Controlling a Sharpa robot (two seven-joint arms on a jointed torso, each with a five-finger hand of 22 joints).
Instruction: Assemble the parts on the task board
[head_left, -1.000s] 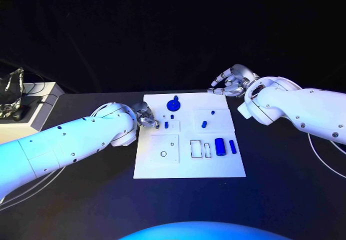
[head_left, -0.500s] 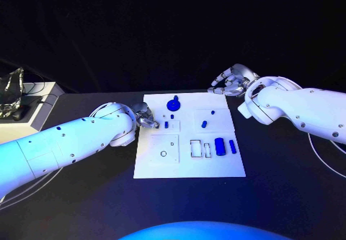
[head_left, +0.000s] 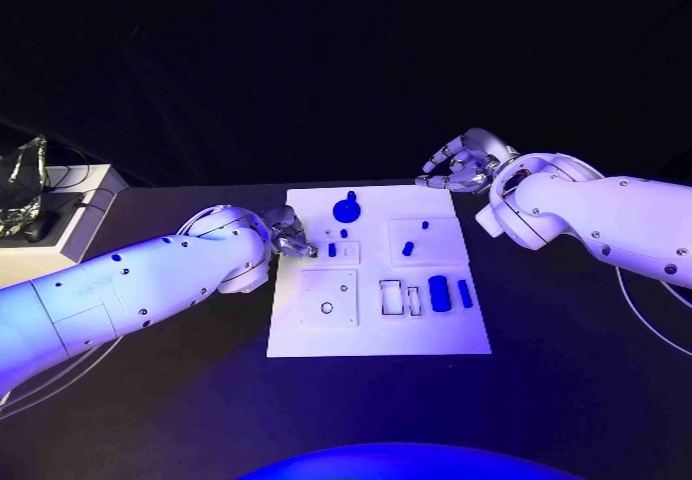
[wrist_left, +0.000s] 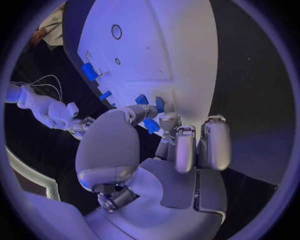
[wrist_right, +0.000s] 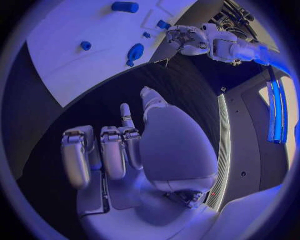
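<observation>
Left hand (head_left: 290, 238) low at the task board's (head_left: 378, 335) left edge, arm reaching in across the black worktop (head_left: 188, 400); fingertips drawn together near a small blue part (wrist_left: 150, 125), seemingly not pinching it, though contact cannot be told for sure. Remaining fingers curled down over the palm in the left wrist view.

Right hand (head_left: 459, 165) raised off the board's far right corner, over the worktop, fingers curled inward with nothing between them; in the right wrist view held bent over the palm, above dark surface, apart from the board.

Task board flat, white, matte, rectangular, in the middle of the worktop, marked with shallow square and rectangular recesses outlined in thin dark lines. Round blue knob-like part (head_left: 346, 209) near the far edge. Small blue peg (head_left: 408, 247) lying in the right upper square. Two elongated blue parts side by side at the right: a thicker cylinder (head_left: 438, 293) and a thinner bar (head_left: 464, 292). Small ring-shaped hole (head_left: 327, 308) in the lower left square panel. Hands silver, metallic, smooth; arms glossy white shells.
</observation>
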